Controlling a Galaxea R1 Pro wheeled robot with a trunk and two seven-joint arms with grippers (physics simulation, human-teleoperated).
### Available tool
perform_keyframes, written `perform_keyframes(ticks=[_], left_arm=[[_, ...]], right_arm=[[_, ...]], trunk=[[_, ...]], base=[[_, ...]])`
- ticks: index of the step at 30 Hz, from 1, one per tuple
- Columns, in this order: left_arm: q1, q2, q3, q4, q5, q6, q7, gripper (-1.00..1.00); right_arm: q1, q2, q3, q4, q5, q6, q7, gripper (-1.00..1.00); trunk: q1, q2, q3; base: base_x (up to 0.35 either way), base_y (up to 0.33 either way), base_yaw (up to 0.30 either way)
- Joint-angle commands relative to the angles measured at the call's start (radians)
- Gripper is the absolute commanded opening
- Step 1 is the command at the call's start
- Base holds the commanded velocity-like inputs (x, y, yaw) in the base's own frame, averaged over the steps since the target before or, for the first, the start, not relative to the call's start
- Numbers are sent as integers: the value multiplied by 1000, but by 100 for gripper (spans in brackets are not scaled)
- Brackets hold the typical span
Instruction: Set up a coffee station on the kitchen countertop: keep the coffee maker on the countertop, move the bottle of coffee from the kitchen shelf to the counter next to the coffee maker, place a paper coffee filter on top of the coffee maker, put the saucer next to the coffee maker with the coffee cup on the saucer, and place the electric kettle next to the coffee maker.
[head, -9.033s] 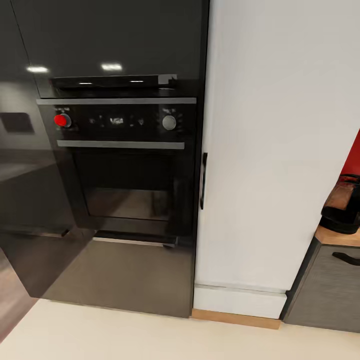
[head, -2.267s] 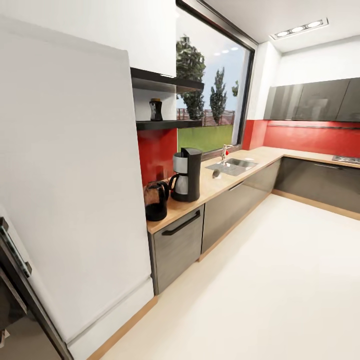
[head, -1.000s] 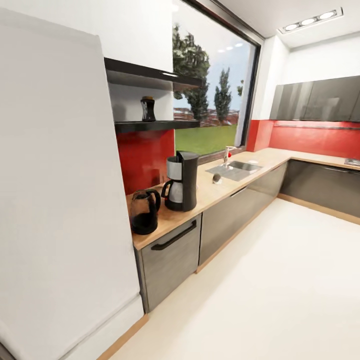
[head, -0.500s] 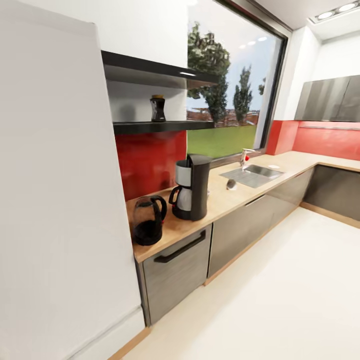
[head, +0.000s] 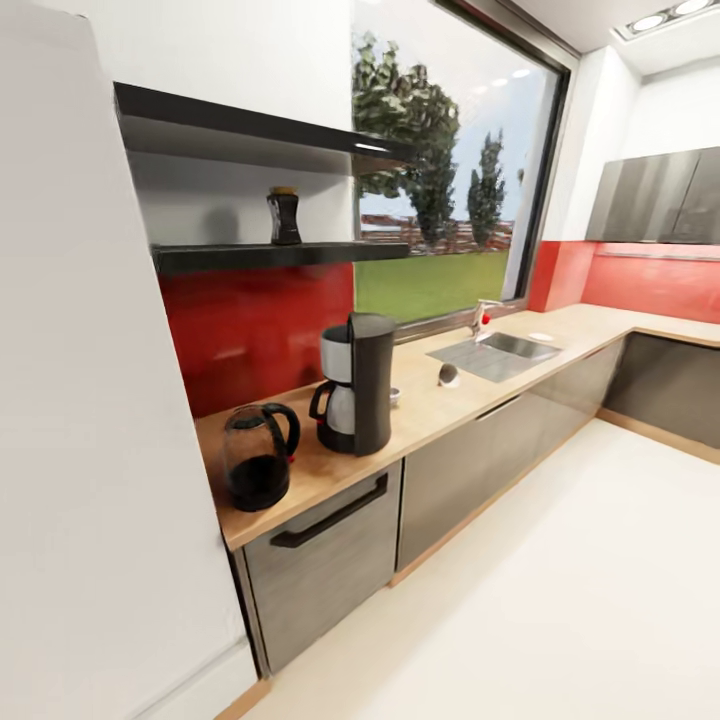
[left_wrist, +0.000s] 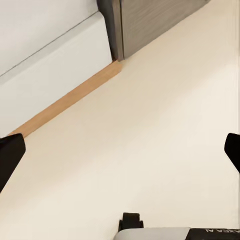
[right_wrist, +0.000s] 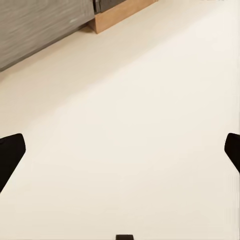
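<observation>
View moved closer since before | one kettle (head: 258, 457), one coffee maker (head: 355, 396), one bottle (head: 284, 216) | both grippers (left_wrist: 120, 150) (right_wrist: 120, 150) spread wide, empty

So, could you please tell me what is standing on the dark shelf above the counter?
On the shelf stands one dark coffee bottle, upright, with nothing else visible beside it. The shelf's far left end is cut off by the white cabinet, so anything there is hidden.
</observation>
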Motion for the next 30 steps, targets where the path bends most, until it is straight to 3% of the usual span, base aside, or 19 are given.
perform_keyframes(ticks=[1, 30], left_arm=[[0, 0, 0, 1, 0, -4, 1, 100], [0, 0, 0, 1, 0, -4, 1, 100]], right_arm=[[0, 0, -1, 1, 1, -3, 0, 100], [0, 0, -1, 1, 1, -3, -1, 100]], trunk=[[1, -1, 0], [1, -1, 0]], base=[[150, -297, 0], [151, -298, 0]])
